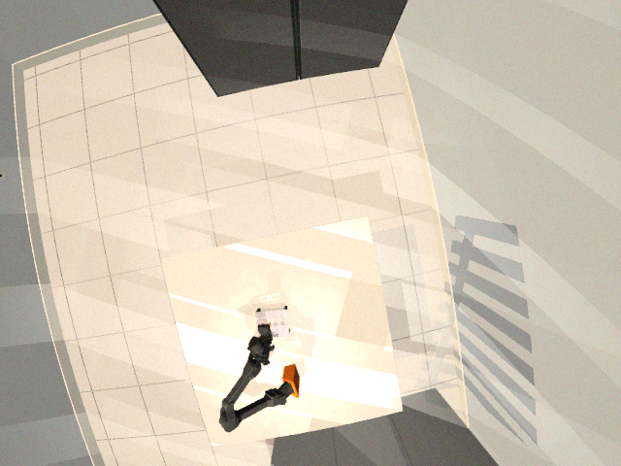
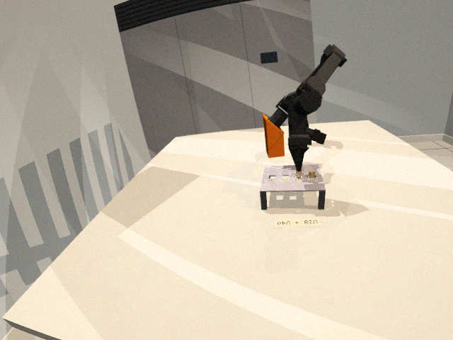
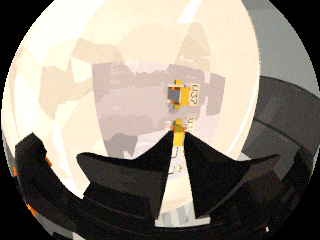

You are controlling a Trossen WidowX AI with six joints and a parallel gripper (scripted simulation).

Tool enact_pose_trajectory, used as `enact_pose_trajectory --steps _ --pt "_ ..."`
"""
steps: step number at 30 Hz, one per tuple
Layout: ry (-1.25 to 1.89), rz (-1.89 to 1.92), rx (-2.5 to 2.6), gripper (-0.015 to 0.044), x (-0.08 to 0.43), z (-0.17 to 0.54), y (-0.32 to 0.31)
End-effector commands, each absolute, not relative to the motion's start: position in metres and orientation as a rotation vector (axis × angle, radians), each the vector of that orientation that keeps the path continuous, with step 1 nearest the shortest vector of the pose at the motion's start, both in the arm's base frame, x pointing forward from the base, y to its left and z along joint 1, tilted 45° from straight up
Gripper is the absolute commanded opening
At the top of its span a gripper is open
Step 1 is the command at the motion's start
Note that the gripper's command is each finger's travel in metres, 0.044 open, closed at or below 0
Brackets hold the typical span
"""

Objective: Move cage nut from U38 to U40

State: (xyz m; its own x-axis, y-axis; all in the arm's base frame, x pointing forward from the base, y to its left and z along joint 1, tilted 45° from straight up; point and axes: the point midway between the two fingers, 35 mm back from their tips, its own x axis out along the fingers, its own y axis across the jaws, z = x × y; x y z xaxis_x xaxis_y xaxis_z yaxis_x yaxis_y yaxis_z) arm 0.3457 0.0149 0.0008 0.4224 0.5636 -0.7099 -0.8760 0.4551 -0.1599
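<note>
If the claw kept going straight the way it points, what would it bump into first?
The claw points down, pinching a nut. That nut would likely press into the plate first, at its hole; how deep it sits is unclear.

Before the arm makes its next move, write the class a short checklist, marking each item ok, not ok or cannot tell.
1. Gripper shut on the U38 cage nut: ok.
2. Other nut seated at U37: ok.
3. Rail plate standing on its legs: ok.
4. U38 nut's wings free under the plate: cannot tell; hidden.
5. U38 nut at U40: not ok.
</note>
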Motion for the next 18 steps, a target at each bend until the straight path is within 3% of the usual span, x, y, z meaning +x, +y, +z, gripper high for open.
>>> enact_pose_trajectory --steps 1,18 --pt "0.626 0.968 -0.57 0.003 0.3469 0.0021 0.0146" --pt "0.63 0.981 -0.567 0.003 0.3474 0.0026 0.014"
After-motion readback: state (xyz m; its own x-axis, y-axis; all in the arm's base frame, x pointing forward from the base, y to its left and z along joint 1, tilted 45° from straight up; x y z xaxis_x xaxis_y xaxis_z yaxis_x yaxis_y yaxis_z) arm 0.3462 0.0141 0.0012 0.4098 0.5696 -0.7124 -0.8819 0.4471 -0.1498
